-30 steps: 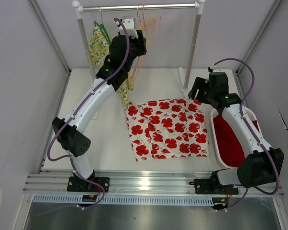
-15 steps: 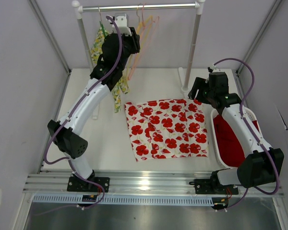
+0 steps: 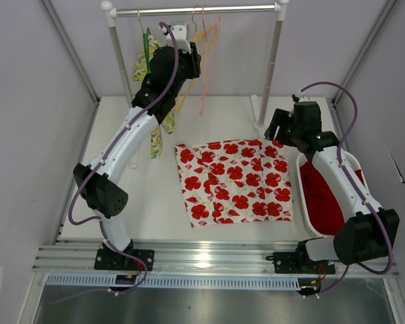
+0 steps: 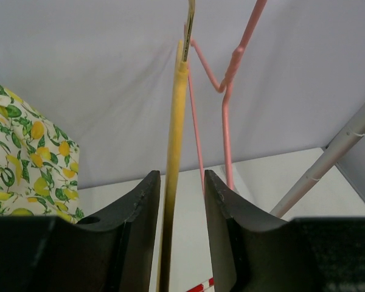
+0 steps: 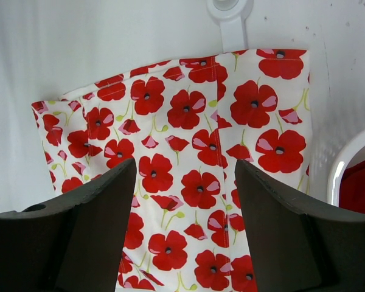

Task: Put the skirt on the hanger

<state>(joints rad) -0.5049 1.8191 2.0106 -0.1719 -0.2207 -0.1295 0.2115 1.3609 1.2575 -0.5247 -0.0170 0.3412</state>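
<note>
My left tool [image 4: 181, 175]: apart, yellow hanger [image 4: 176, 121] between (not pinched yet).
Do well: pinch slowly, keep it straight.
My right tool [image 5: 185, 167]: apart, over skirt [image 5: 255, 103].

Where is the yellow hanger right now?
In the left wrist view, the yellow hanger hangs between the fingers of the left gripper, with the pink hanger on its right and the lemon-print cloth on its left.
</note>
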